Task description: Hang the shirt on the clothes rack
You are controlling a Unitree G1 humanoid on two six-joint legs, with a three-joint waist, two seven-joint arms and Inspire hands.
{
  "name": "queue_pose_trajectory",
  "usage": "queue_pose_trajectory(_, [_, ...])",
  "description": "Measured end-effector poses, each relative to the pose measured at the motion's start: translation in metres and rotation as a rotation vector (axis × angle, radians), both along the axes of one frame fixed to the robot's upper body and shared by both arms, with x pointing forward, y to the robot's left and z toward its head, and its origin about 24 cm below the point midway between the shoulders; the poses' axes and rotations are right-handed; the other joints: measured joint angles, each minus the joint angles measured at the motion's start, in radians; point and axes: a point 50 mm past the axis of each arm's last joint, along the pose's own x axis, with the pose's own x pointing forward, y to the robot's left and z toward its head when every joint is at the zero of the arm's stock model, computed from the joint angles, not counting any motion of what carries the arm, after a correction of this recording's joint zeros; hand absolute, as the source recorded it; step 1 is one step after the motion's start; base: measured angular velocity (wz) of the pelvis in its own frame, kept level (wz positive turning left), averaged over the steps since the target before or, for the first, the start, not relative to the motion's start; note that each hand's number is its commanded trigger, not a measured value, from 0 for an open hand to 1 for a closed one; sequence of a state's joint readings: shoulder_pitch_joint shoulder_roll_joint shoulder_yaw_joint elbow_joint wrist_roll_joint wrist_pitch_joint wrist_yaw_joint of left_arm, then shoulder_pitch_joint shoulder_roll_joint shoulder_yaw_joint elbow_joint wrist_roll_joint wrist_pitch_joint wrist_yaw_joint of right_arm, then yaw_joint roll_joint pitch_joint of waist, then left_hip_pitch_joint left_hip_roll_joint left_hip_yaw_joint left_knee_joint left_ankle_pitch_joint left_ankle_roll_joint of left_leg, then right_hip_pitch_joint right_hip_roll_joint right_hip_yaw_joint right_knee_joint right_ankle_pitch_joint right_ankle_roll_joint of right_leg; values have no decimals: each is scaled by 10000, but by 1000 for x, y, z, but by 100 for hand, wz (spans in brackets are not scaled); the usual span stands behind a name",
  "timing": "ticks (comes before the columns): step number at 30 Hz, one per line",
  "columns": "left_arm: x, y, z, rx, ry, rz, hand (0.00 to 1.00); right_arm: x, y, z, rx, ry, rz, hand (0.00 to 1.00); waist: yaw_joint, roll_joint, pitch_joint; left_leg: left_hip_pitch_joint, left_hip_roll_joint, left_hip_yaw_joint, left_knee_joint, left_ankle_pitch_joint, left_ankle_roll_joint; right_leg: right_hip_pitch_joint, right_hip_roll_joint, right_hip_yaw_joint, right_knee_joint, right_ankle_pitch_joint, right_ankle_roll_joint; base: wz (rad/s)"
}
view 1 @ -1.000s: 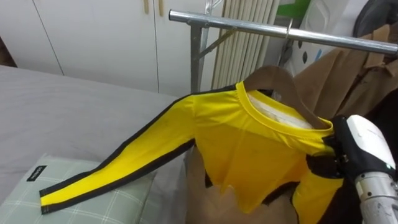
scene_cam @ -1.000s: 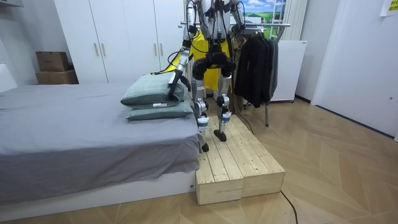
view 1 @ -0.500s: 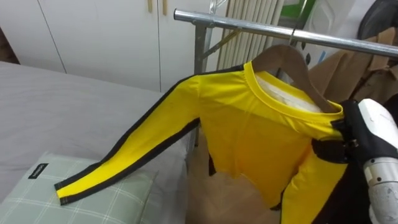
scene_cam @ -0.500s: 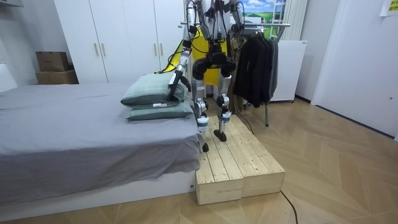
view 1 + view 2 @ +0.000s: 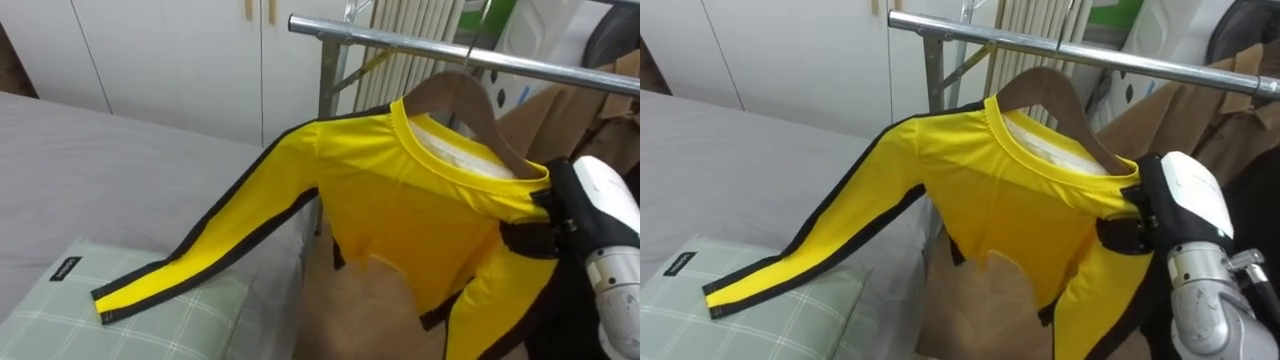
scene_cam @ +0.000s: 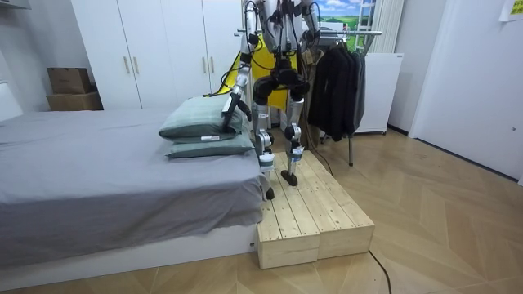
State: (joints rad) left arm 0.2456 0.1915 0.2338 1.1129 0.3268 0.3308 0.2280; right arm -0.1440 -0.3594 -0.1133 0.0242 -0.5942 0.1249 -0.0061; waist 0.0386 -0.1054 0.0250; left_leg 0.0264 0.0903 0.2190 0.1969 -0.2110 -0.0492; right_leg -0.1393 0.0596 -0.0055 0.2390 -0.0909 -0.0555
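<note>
The right hand (image 5: 600, 200) sits against the far shoulder of the shirt (image 5: 400, 210), with its back turned up. Its grip is shut on the cloth, so it clamps the shoulder rather than merely propping it. Just left of the hand the shirt rides on a hanger (image 5: 460, 95), whose hook rises to the rail (image 5: 400, 35) above and left of the hand. Whether the hook has caught the rail is unclear. Holding at the shoulder probably lets the hand steer the hook without crushing the collar. Far to the hand's left the sleeve (image 5: 200, 250) trails down onto a pillow (image 5: 60, 320), likely because nothing lifts it. A brown coat (image 5: 560, 110) hangs behind the hand. The left hand (image 6: 228, 110) hangs low by the pillows, and its gripper is open. The robot stands on a platform (image 6: 302, 212) facing the rail, presumably for reach.
</note>
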Motion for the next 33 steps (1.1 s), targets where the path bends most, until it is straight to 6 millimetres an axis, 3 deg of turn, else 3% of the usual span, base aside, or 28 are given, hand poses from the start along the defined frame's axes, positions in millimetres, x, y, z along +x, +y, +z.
queue_pose_trajectory(6, [0,1,0,22,-33,-21,0,4,1,1,576,64,251,100,66,3,-2,29,7,4,13,-6,6,31,2,-2,-4,3,-5,0])
queue_pose_trajectory(11, [3,2,0,40,-292,-129,0,7,-2,-14,974,969,322,100,300,4,-3,34,5,0,46,-6,6,26,0,-7,-1,5,-8,0])
queue_pose_trajectory(33, [10,5,2,192,-554,-241,0,22,-16,-52,3185,2892,-38,100,459,-53,-32,124,-15,-311,159,-1,7,317,-72,-275,-29,15,-22,3])
